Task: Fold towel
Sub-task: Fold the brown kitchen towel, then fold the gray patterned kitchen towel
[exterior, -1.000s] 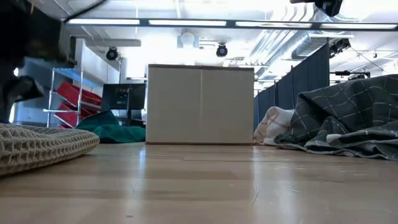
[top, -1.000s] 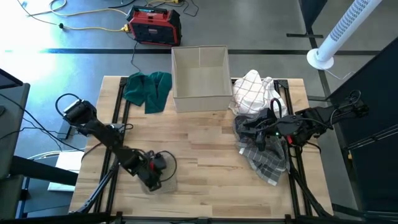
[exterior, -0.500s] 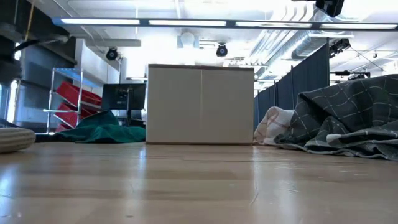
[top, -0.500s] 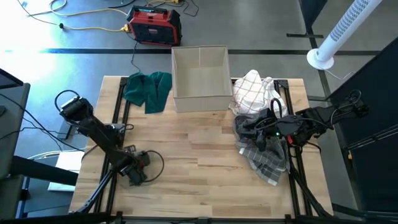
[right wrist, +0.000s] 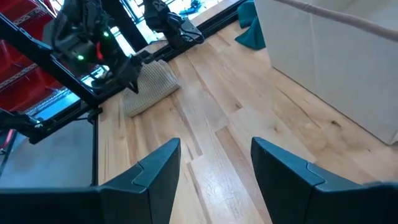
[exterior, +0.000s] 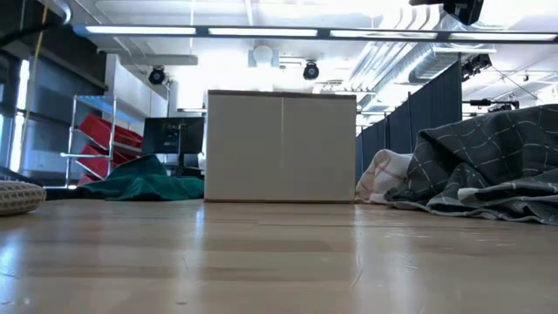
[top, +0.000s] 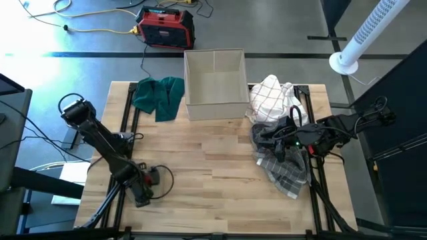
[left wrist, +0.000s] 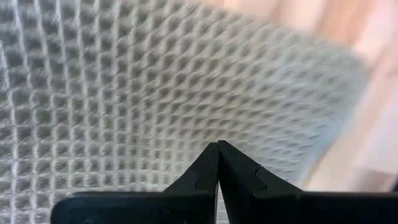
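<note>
A: Status, left gripper [top: 143, 193]?

B: Low at the counter's [top: 213, 160] near-left corner, by the left edge. Wrist view: fingers [left wrist: 205, 174] pressed together, tips meeting. Waffle-weave towel [left wrist: 155, 87] fills that view right past the tips; can't tell if cloth is pinched between them.

A: Towel location?

B: Small folded bundle, grey-beige, at the left gripper. Low view: only its end [exterior: 17, 196] shows, lying on the counter at the far left. Right wrist view: bundle [right wrist: 149, 87] lies flat on the wood, left arm's gripper [right wrist: 127, 74] touching its end.

A: Right gripper [top: 283, 148]?

B: Right side of counter, over a dark grey checked cloth [top: 287, 173]. Fingers [right wrist: 155, 168] spread wide, nothing between them.

A: Other items?

B: Open beige box [top: 215, 83] at back centre. Green cloth [top: 159, 95] back-left, just beside box. White checked cloth [top: 272, 97] back-right, touching the grey one. Red case [top: 165, 28] on the floor beyond the counter. White fan [top: 363, 37] on the floor at back-right.
</note>
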Motion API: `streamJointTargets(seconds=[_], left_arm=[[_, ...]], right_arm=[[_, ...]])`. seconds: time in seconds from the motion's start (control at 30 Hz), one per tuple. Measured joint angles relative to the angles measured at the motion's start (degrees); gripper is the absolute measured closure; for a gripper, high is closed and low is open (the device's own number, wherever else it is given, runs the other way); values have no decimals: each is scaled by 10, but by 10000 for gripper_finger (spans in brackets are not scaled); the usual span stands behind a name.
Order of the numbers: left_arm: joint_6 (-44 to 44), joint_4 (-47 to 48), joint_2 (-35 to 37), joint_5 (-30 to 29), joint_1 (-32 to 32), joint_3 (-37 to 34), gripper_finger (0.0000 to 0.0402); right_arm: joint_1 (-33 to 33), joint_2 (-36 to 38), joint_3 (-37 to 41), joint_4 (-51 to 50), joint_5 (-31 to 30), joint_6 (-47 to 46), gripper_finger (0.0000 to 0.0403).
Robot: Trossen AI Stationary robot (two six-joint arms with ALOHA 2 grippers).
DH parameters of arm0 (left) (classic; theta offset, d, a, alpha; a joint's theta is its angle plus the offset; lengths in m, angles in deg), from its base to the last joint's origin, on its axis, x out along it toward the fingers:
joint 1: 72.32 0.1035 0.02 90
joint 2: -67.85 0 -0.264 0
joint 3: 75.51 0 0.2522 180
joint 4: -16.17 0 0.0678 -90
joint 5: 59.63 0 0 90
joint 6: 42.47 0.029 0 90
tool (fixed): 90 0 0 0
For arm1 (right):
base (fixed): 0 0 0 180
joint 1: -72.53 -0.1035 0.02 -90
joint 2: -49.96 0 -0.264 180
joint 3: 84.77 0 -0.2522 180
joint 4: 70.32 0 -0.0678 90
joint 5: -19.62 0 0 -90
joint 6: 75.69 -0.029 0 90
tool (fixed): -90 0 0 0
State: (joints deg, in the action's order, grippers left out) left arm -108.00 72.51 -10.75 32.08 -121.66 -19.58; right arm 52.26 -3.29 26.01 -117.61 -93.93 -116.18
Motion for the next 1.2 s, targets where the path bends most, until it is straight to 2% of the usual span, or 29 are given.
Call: streamJointTargets(seconds=[0.17, 0.3, 0.43, 0.53, 0.67, 1.0, 1.1, 1.2], left_arm=[[32, 48, 0, -31, 37, 78, 402], [92, 87, 0, -106, 84, 150, 402], [168, 72, 1, -200, 136, 195, 402], [221, 25, 1, -223, 184, 194, 402], [291, -93, 1, -195, 242, 160, 402], [326, -352, 0, -49, 299, 39, 402], [299, -351, 1, -38, 298, 15, 402], [277, -350, 0, -15, 294, 4, 402]], right_arm=[[0, 0, 0, 1, -3, 7, 220], [0, 0, 0, 4, -14, 11, 220], [0, 0, 0, 3, -36, 5, 220], [0, 0, 0, 5, -25, 3, 220], [-1, 0, 0, -23, 16, -40, 231], [-8, 0, 0, -226, 105, -218, 296], [-24, -1, 0, -263, 138, -235, 315], [-53, -12, 0, -305, 227, -237, 332]])
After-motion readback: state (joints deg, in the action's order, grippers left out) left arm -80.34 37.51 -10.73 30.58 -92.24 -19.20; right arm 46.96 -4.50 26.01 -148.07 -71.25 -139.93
